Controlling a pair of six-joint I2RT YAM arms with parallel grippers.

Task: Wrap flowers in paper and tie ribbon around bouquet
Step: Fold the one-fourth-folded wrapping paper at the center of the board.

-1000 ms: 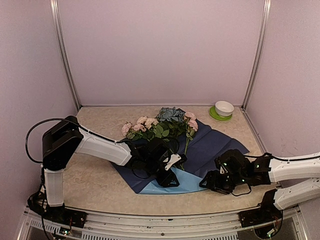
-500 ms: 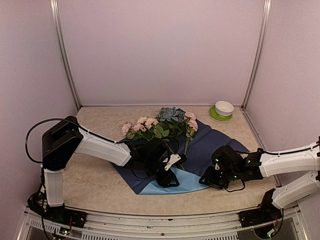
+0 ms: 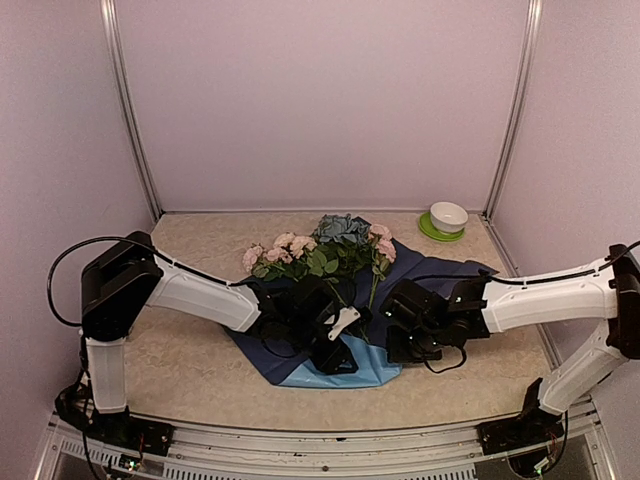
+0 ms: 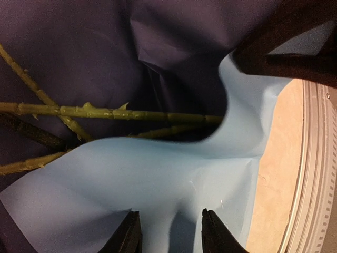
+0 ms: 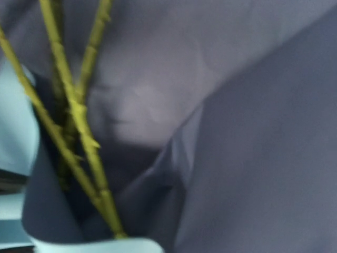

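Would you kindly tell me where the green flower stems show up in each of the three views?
Top external: stems run from the blooms down onto the dark paper, centre.
Left wrist: stems lie across the left half.
Right wrist: stems run down the left side.
Shared landmark: the paper's pale blue turned-up edge.

The top camera looks down from high behind the near edge of the tabletop (image 3: 190,350), facing the back wall (image 3: 320,100), far enough to show the whole surface. Both wrist cameras sit very near the paper (image 4: 158,179), close to the middle of the near edge; the right one is blurred. All three views share the stems (image 4: 105,112) on the paper's dark side.
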